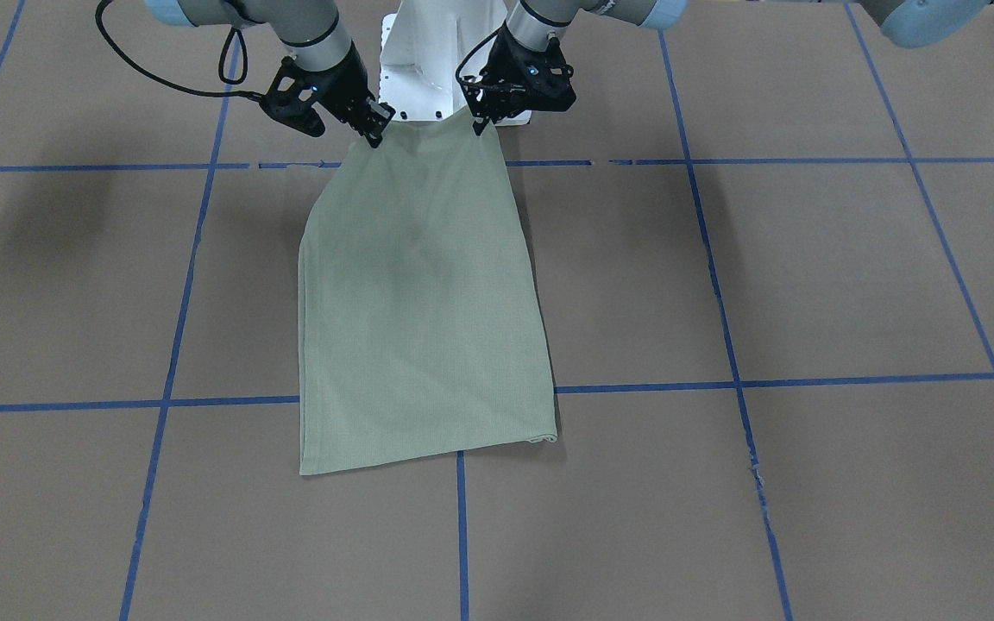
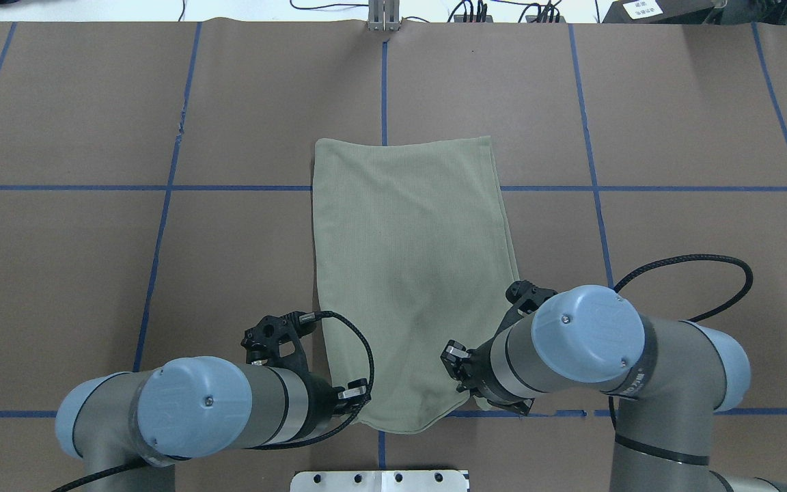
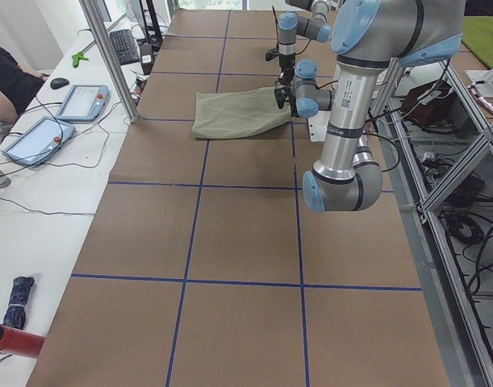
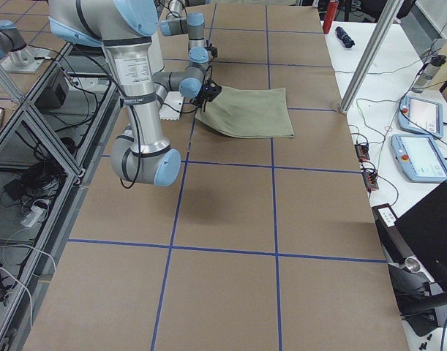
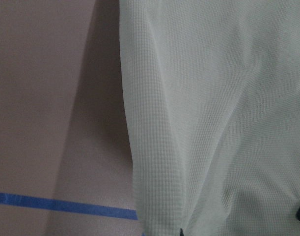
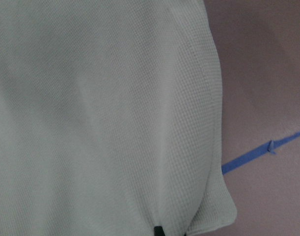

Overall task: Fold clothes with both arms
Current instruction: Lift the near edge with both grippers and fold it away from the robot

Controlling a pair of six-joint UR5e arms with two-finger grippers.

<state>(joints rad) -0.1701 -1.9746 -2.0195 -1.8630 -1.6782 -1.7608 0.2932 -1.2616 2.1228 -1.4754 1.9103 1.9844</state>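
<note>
Sage-green knit cloth [image 1: 419, 302], folded to a long narrow panel, lies mid-table, lengthwise away from the robot. Its far end is flat on the brown table [image 1: 808, 276] and crosses a blue tape line [image 1: 204, 401]. The end nearest the white pedestal [image 1: 428, 60] is raised off the surface, held at both corners.

Left gripper [image 1: 478, 123]: jaws pinched tight on one corner of the raised edge. Right gripper [image 1: 376, 134]: jaws likewise clamped on the other corner. The cloth narrows toward the held edge and widens toward the far end.

Overhead view: cloth [image 2: 407, 273] sits between the two forearms, left gripper [image 2: 356, 398] and right gripper [image 2: 458, 362] at its near corners.

Left wrist view: waffle-knit fabric [image 5: 213, 108] fills the right side, with bare table and a strip of blue tape at left. Right wrist view: fabric [image 6: 100, 108] fills the left, with a stitched hem edge curving down at right and tape beyond it.

Side views: the cloth slopes up toward the robot.
</note>
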